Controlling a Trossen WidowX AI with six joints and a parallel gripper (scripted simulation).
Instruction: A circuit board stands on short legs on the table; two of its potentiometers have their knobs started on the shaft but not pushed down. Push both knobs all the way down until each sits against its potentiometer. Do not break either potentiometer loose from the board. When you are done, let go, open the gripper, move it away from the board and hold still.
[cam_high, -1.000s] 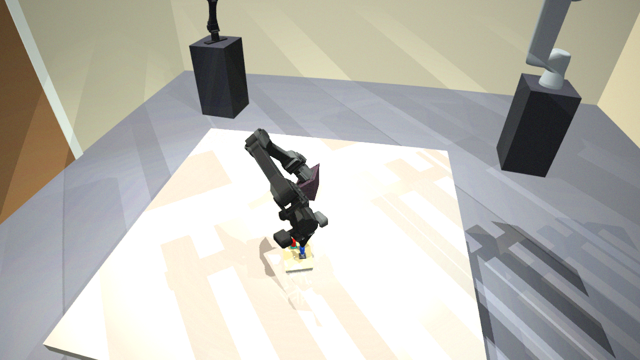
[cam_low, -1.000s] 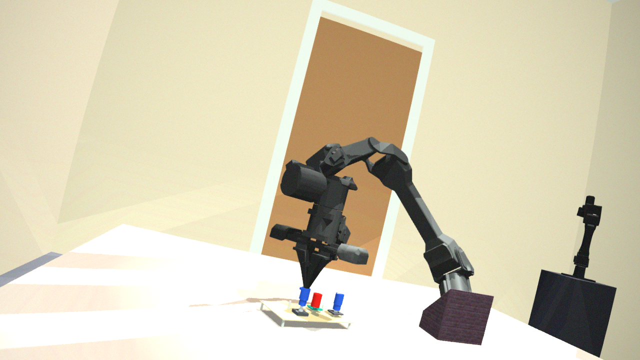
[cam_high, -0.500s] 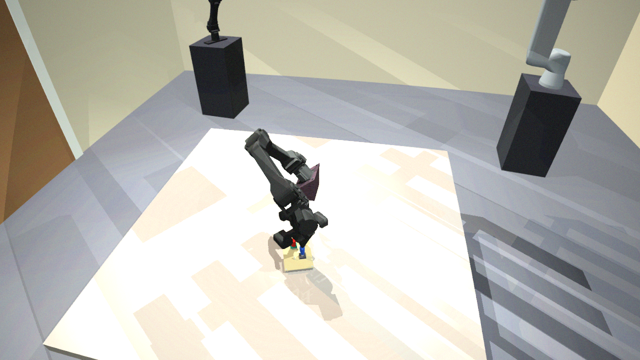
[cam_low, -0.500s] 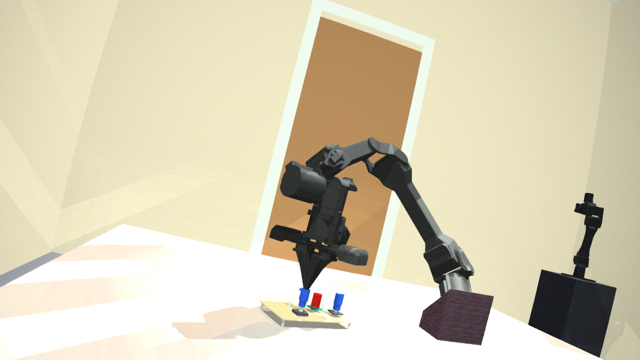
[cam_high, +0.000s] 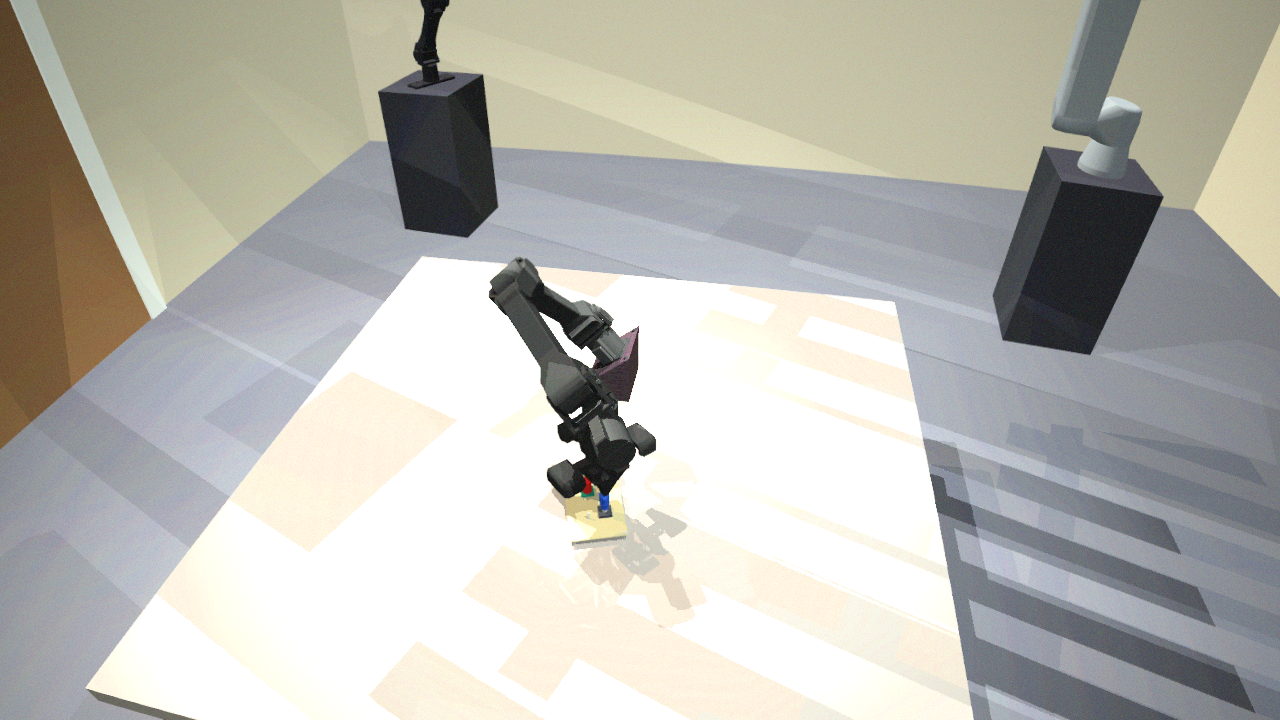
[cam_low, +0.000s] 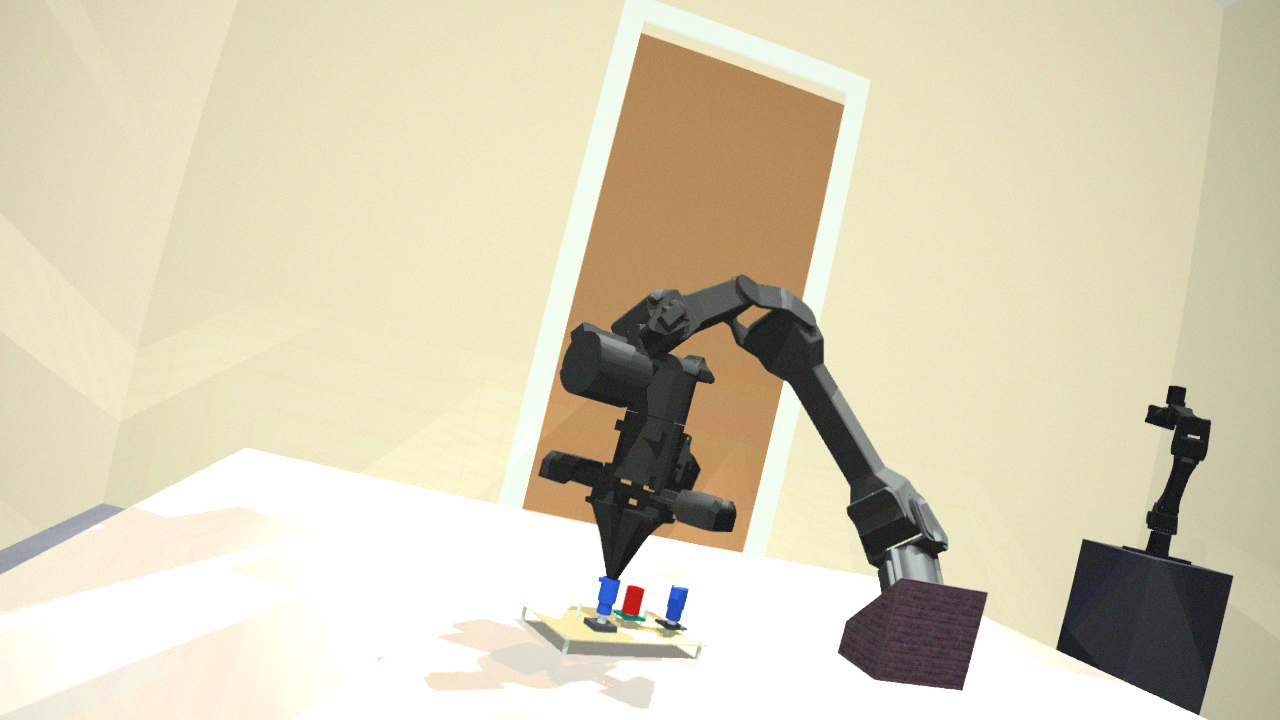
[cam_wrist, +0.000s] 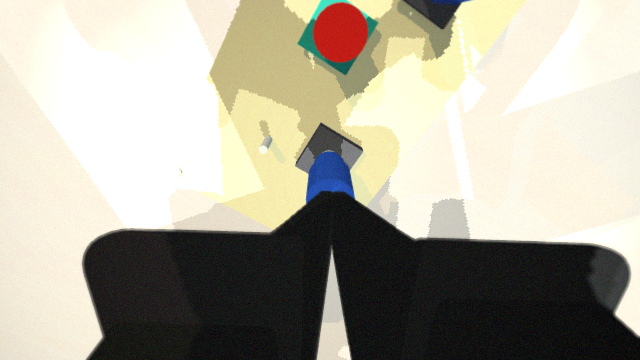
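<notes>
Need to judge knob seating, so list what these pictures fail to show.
- Near blue knob top: wrist view, hidden under the shut jaws.
- Far blue knob: wrist view, cut off by the top edge.
- Board details: top view, too small, arm overhead.
- Knob-to-potentiometer gaps: exterior view, too small.

Pale table (cam_low: 268, 555) carrying a legged circuit board (cam_low: 572, 631) and maroon base block (cam_low: 913, 640).

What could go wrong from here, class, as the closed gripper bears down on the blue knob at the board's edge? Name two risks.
1. The gripper, shut on nothing, meets the near blue knob with only its narrow tip; an off-centre push could slip off or tilt the knob, straining its potentiometer.
2. The circuit board stands on short legs and this knob is near one end, so hard pressing might tip or shift it.
</notes>
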